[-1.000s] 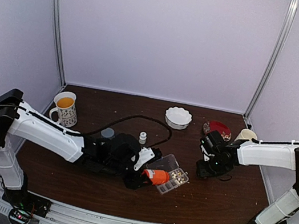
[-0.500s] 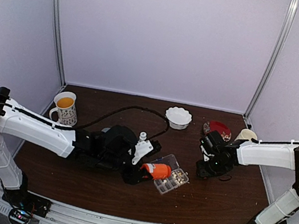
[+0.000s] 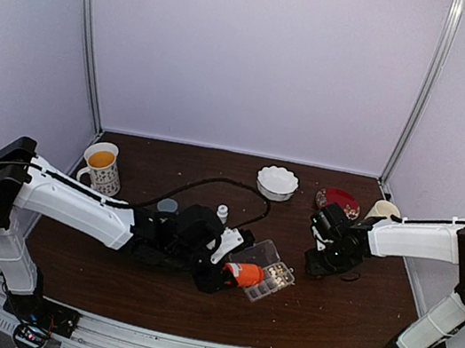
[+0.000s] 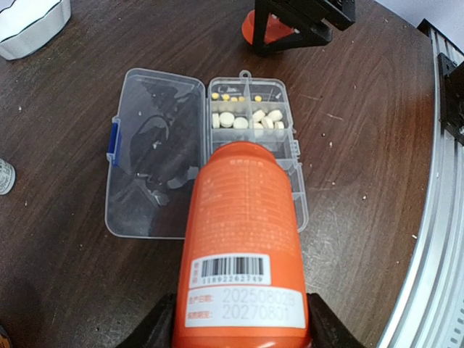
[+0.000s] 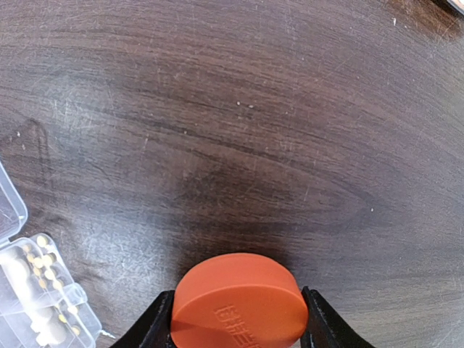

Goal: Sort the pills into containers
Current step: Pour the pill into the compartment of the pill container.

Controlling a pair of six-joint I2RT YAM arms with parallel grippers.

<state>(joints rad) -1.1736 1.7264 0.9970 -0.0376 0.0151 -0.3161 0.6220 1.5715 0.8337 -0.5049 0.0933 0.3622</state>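
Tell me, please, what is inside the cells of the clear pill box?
The far cells of the pill box hold small yellow pills and larger whitish pills. The orange bottle covers most of the nearer cells, so their contents cannot be seen.

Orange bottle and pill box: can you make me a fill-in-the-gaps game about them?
1. The left hand holds a bottle coloured ____.
2. The lid of the clear pill box is ____.
3. The right hand squeezes the bottle's orange ____.

Missing words: orange, open, cap.
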